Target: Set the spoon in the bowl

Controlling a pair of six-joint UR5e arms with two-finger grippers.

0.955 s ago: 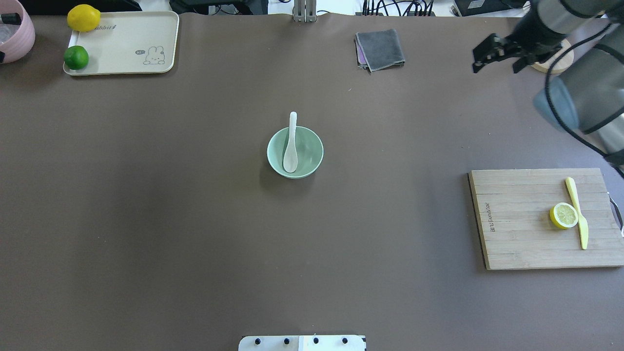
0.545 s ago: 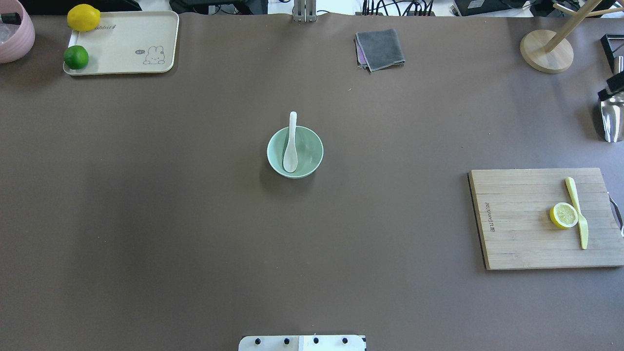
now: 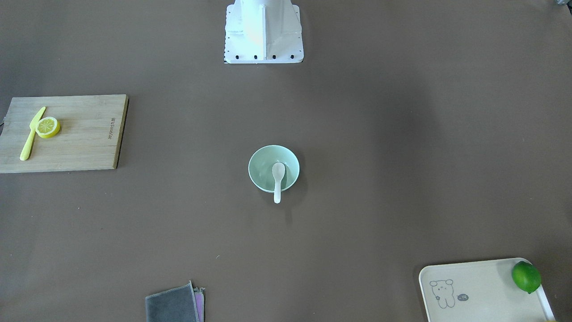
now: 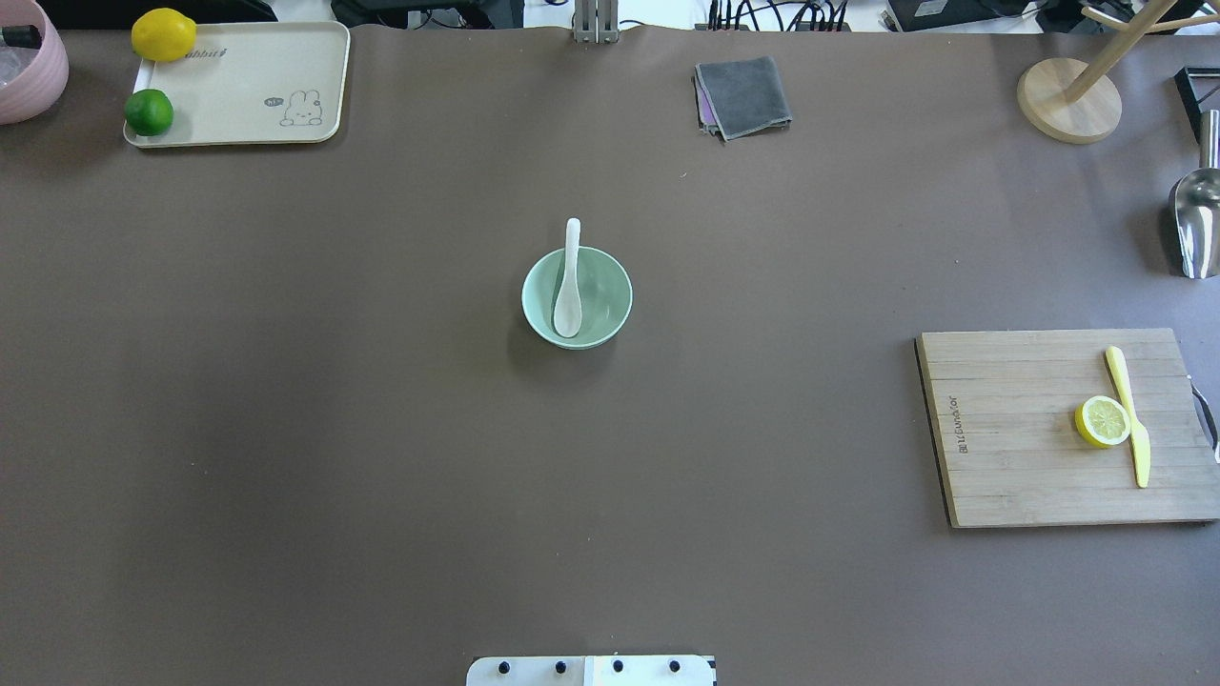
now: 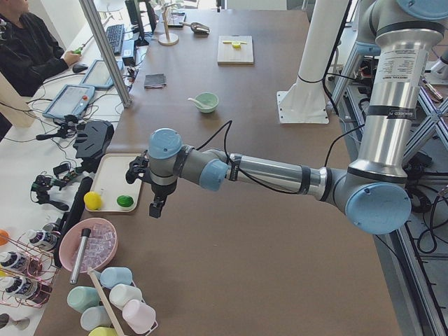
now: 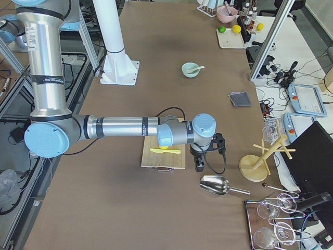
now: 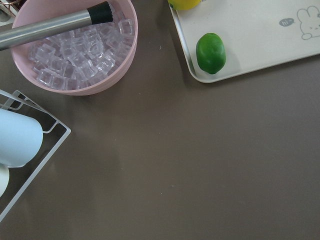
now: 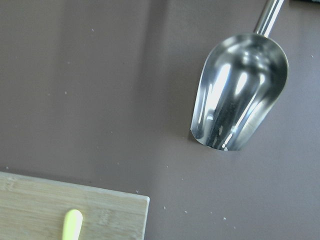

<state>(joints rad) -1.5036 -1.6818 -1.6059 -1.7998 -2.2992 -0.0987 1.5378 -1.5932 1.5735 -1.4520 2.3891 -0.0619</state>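
Note:
The white spoon (image 4: 569,286) lies in the mint-green bowl (image 4: 605,300) at the table's middle, scoop inside and handle sticking out over the far rim. Both also show in the front-facing view: the spoon (image 3: 278,176) and the bowl (image 3: 263,165). No gripper touches them. My left gripper (image 5: 145,189) hangs far off near the tray end and shows only in the exterior left view. My right gripper (image 6: 210,156) hangs near the metal scoop and shows only in the exterior right view. I cannot tell whether either is open or shut.
A wooden cutting board (image 4: 1020,429) holds a lemon half (image 4: 1103,421) and a yellow knife (image 4: 1131,419). A cream tray (image 4: 248,86) holds a lime and a lemon. A grey cloth (image 4: 743,95), a metal scoop (image 4: 1196,224), a wooden stand (image 4: 1067,100) and a pink ice bowl (image 7: 80,45) line the edges.
The right arm, over the far right corner a second ago, has drawn out of the overhead view to the right. The spoon and bowl have not moved.

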